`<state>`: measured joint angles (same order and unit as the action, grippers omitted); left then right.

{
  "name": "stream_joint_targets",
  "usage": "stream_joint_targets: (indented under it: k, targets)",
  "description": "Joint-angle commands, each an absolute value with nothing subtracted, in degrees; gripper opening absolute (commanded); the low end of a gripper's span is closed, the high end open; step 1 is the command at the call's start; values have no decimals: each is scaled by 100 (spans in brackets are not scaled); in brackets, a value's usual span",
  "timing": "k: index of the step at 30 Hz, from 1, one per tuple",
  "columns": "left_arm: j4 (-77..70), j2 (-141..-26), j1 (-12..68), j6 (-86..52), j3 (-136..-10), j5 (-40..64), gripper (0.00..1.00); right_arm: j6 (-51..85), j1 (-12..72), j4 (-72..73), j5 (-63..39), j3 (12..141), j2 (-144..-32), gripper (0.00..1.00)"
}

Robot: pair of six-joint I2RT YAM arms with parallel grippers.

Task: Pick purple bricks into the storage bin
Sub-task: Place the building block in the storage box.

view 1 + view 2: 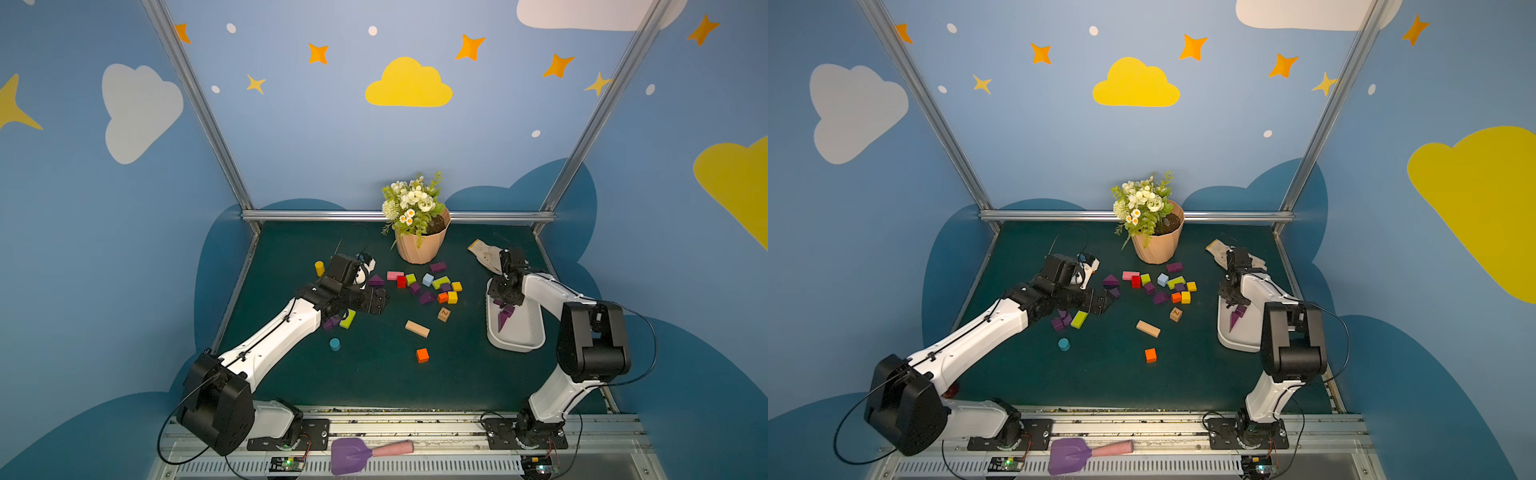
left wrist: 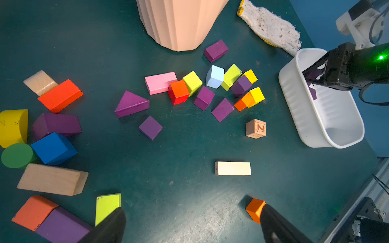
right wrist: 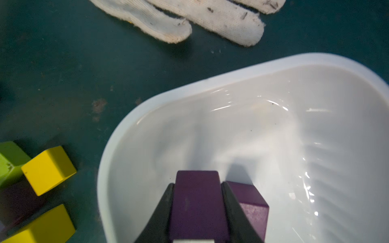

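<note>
a small dark-purple painted brick (image 3: 197, 202) is pinched between the right fingers (image 3: 160, 212), held over the inside of the white plastic storage bin (image 3: 189, 88) beside another purple one (image 3: 250, 202). the left fingers (image 2: 109, 223) are spread wide and empty above the bench (image 2: 168, 168). the loose purple bricks (image 2: 131, 104) look light, stiff and a bit slick, so they're probably best gripped on flat opposite faces, not on wedge slopes.

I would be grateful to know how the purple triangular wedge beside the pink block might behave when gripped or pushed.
The purple wedge looks like rigid painted wood, so it should hold its shape. Its angled sides might slip from a parallel grip. With only flat faces, it would probably slide rather than roll when pushed.
</note>
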<state>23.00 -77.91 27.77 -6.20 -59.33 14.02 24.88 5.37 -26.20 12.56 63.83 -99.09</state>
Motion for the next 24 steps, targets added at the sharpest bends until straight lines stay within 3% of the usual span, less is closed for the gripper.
stream_joint_targets:
  k: [1, 24]
  targets:
    - [2392, -7823, 2782, -523, -5985, 1317, 100, 2566, 563, -2854, 1343, 6538, -9980, 32]
    - [2478, -7888, 2785, -591, -6062, 1311, 100, 2632, 572, -3147, 1122, 6688, -10010, 42]
